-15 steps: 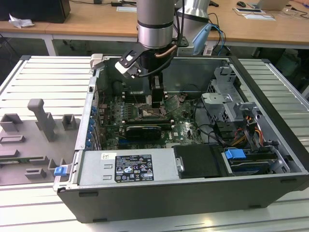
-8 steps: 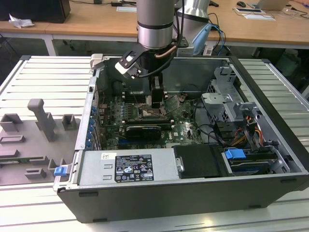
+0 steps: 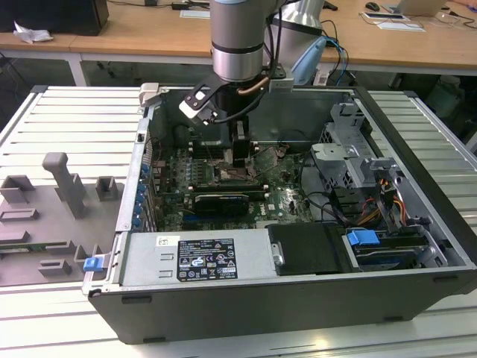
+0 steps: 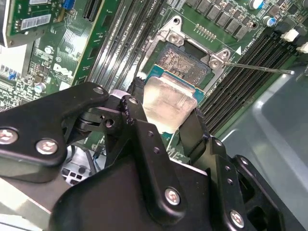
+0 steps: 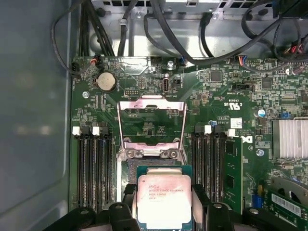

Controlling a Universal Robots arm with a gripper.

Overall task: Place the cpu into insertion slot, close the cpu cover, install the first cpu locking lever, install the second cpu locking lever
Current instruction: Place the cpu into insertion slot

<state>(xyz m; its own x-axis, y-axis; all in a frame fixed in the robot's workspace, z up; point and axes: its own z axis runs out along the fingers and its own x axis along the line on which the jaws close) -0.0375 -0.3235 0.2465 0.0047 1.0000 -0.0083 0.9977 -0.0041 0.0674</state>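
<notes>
Fingers [image 4: 139, 108] of the gripper [image 4: 166, 113] are clamped on two opposite edges of the cpu [image 5: 163, 197], its pale metal face showing between them. The chip hangs just over the near edge of the insertion slot [image 4: 185, 60], whose shiny centre lies uncovered. Beyond the slot, the cpu cover [image 5: 144, 99] stands raised on its hinge.

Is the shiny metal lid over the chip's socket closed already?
No, the lid stands tipped up and open, and the chip is not yet under it.
</notes>
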